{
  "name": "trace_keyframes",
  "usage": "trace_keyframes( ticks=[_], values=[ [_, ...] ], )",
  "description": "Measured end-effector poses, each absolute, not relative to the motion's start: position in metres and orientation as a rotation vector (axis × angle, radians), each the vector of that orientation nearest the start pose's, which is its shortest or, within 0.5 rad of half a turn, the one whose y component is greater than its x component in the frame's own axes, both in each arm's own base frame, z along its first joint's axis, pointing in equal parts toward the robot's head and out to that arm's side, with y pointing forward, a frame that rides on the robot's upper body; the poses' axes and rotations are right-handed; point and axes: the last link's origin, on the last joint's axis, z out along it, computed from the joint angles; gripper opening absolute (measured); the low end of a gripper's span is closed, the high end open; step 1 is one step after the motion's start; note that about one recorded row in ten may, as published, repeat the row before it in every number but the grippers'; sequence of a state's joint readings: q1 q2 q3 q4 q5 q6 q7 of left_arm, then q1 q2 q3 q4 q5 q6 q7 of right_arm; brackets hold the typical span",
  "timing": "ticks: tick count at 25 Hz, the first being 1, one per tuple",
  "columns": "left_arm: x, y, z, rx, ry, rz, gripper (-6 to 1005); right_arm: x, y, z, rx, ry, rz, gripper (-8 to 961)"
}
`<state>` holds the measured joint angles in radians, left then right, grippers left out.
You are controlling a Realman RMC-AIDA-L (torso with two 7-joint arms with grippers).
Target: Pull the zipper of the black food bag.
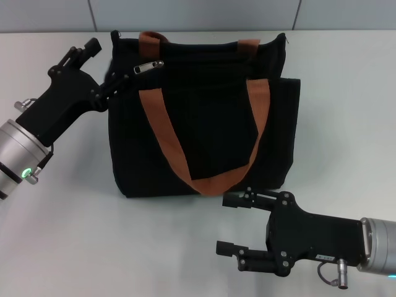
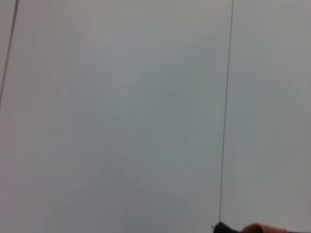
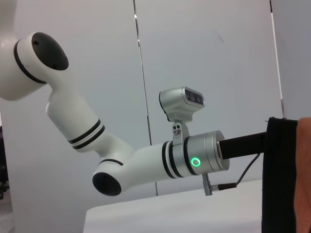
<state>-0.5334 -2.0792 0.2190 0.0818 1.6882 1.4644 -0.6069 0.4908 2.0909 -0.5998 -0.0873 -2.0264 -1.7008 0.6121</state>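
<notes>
The black food bag (image 1: 204, 117) stands on the white table with its orange-brown straps (image 1: 162, 133) draped over its front. The silver zipper pull (image 1: 148, 66) lies on the zip track near the bag's top left end. My left gripper (image 1: 106, 62) is open at that end. Its lower finger (image 1: 120, 80) lies against the bag's front just left of the pull, and its upper finger (image 1: 91, 46) is off the bag's side. My right gripper (image 1: 228, 224) is open and empty on the table in front of the bag. The right wrist view shows the bag's edge (image 3: 279, 174).
The white table (image 1: 74, 235) spreads around the bag. A grey panelled wall (image 1: 198, 12) runs behind it. The left wrist view shows mostly the wall (image 2: 121, 116), with a sliver of bag and strap (image 2: 257, 228). The right wrist view shows my left arm (image 3: 194, 160).
</notes>
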Motion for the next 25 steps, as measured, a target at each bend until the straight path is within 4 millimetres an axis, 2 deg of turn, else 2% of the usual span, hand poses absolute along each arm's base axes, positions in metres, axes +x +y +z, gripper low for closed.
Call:
trace_keyframes(
  ticks=[11,17,22,25],
  values=[
    [-0.276,0.315,-0.023,-2.009,-0.435,-1.113,824,0.259,0.229,-0.081,-2.76,0.205,1.13,739],
    [-0.278,0.31,-0.025,-2.048,-0.418,-1.101,620,0.261,0.23,-0.082,-2.757,0.218,1.111,738],
    [-0.279,0.309,-0.024,-2.033,-0.424,-1.109,369,0.26,0.231,-0.086,-2.762,0.234,1.094,738],
    [-0.28,0.309,-0.024,-2.032,-0.426,-1.103,283,0.261,0.231,-0.087,-2.762,0.237,1.09,737]
  ],
)
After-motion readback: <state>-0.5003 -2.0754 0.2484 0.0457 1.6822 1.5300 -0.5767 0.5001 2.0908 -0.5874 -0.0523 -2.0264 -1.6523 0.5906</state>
